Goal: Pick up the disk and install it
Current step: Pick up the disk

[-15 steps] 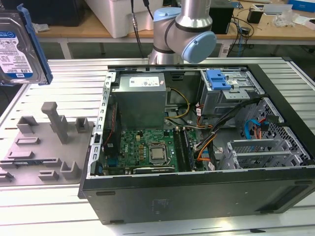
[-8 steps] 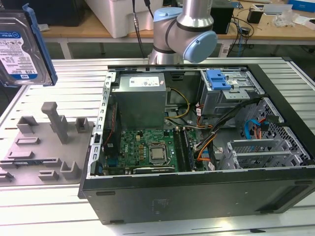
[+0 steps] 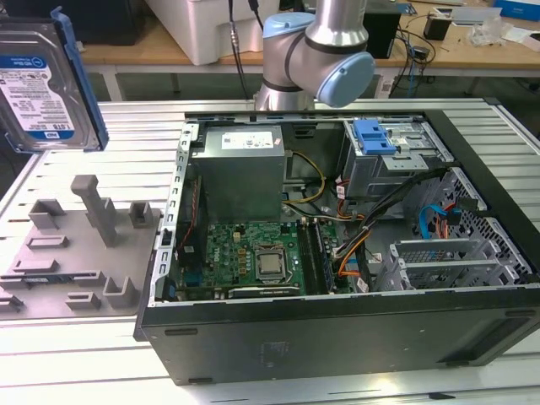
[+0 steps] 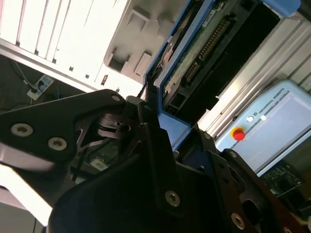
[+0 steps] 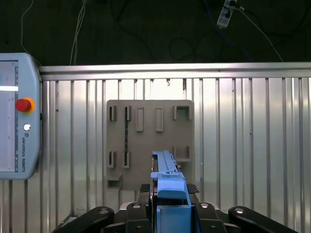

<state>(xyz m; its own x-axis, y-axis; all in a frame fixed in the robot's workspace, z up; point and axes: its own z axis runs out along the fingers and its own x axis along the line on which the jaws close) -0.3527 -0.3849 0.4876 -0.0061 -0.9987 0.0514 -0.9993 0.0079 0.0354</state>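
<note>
jaws: are gripping the disk (image 3: 38,84) by its blue bracket (image 5: 167,191) edges, hanging clear of the bench (image 3: 135,122) | handling: likely stiff, dense, shock-sensitive; bracket rails suiting the hold

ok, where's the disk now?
Exterior view's far upper left: the disk hangs above the grey fixture plate, outside the case. Gripper clamps it in the first wrist view.

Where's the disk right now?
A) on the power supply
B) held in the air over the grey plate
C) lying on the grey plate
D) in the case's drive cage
B: the exterior view shows the disk up above the grey plate, outside the case, and the first wrist view shows the gripper clamped on it.
</note>
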